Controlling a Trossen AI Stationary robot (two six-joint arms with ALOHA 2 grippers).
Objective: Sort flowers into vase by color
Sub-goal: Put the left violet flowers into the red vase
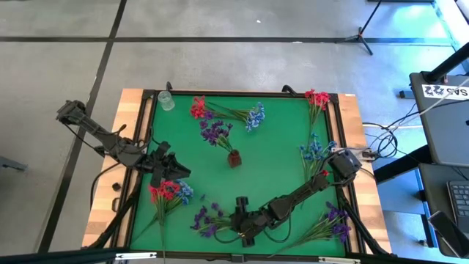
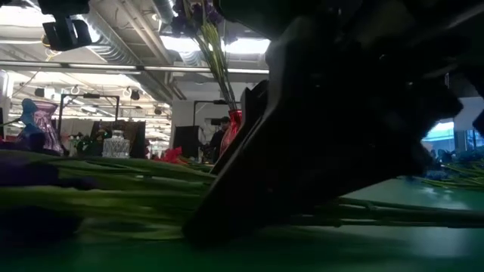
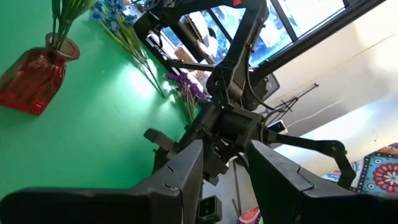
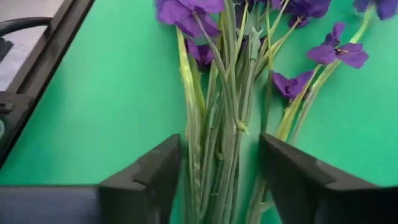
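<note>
Purple sprig (image 4: 227, 93) near table's (image 1: 278, 158) front edge, stems between right claw's (image 4: 221, 180) parted fingers, not yet clamped. Left claw (image 3: 224, 180) apart, empty, by left edge; low view blocked.

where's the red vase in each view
High view: red vase at the green mat's middle, purple flowers in it.
Low view: red vase far back, centre, behind the dark arm.
Left wrist view: red vase at the upper left edge.
Right wrist view: not in it.
Shared landmark: green mat.
</note>
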